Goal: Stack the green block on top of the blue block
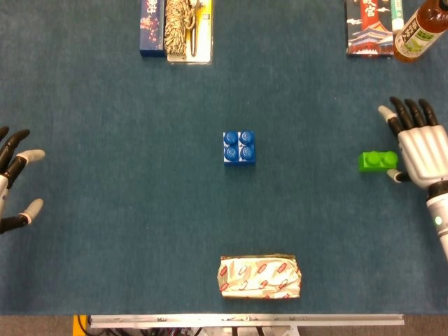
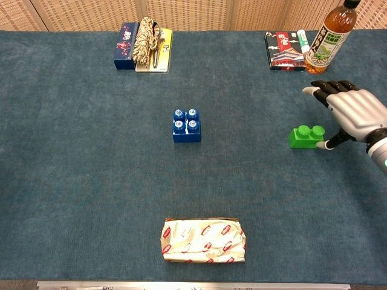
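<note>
The blue block (image 1: 239,147) (image 2: 187,125) sits studs-up in the middle of the table. Far to its right the green block (image 1: 378,161) (image 2: 307,136) lies flat on the cloth. My right hand (image 1: 419,145) (image 2: 354,115) hovers just right of the green block with its fingers spread and nothing in its grasp; its thumb tip is close beside the block's right end. At the left edge of the head view, my left hand (image 1: 12,179) stays spread and empty. The chest view does not show it.
A foil-wrapped packet (image 1: 260,276) (image 2: 204,240) lies near the front edge. At the back left are a dark box (image 2: 126,37) and a rope bundle (image 2: 146,37). At the back right stand a printed box (image 2: 284,51) and a tea bottle (image 2: 330,35).
</note>
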